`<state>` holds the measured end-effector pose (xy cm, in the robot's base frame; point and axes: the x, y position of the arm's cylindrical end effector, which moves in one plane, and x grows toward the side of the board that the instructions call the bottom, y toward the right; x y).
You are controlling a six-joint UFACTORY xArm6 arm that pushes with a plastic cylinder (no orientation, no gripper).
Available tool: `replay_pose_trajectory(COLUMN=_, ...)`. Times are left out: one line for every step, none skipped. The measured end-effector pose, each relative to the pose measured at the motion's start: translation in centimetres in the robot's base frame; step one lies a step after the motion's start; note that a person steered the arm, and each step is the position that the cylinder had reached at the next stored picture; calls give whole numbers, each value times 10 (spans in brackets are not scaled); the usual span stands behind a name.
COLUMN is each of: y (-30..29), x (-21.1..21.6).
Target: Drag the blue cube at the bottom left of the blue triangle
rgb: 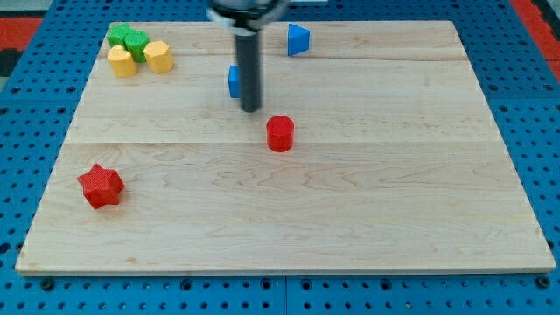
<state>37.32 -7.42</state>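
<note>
The blue cube (234,80) sits near the view's top centre, mostly hidden behind my dark rod. My tip (251,108) rests on the board just to the right of and slightly below the cube, touching or almost touching it. The blue triangle (298,39) lies at the view's top, to the right of and above the cube.
A red cylinder (280,133) stands just below and right of my tip. A red star (101,185) lies at the view's left. Two green blocks (128,38), a yellow block (122,62) and a yellow hexagon (158,56) cluster at the top left. The wooden board (394,201) sits on a blue pegboard.
</note>
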Motion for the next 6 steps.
replay_pose_trajectory(y=-24, x=-36)
replay_pose_trajectory(y=-16, x=-70)
replay_pose_trajectory(y=-1, x=-67)
replay_pose_trajectory(y=-26, x=-37)
replay_pose_trajectory(y=17, x=-35)
replay_pose_trajectory(y=15, x=-63)
